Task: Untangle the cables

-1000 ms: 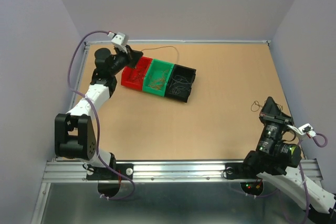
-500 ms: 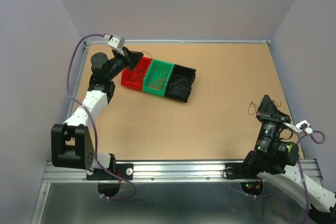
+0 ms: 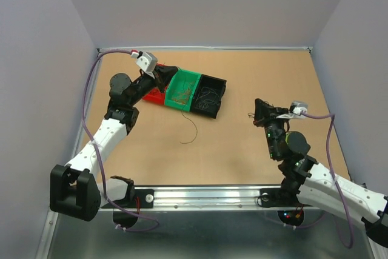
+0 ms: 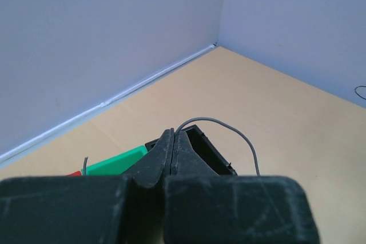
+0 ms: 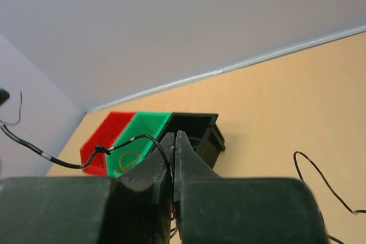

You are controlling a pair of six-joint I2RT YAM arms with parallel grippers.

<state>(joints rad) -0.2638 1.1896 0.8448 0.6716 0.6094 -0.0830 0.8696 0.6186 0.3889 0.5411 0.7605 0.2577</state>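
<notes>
A dark cable [image 5: 140,136], running toward frame left, is clamped by the right gripper [image 5: 173,135]; a grey cable [image 4: 229,125] by the left gripper [image 4: 173,132].

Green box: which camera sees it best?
The top camera: it shows almost the whole green box, between a red box and a black box. The left wrist camera catches only a green sliver; the right wrist camera sees it partly hidden behind the right gripper.

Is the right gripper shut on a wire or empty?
Shut: the right gripper has its fingers together, a thin dark wire pinched between them.
</notes>
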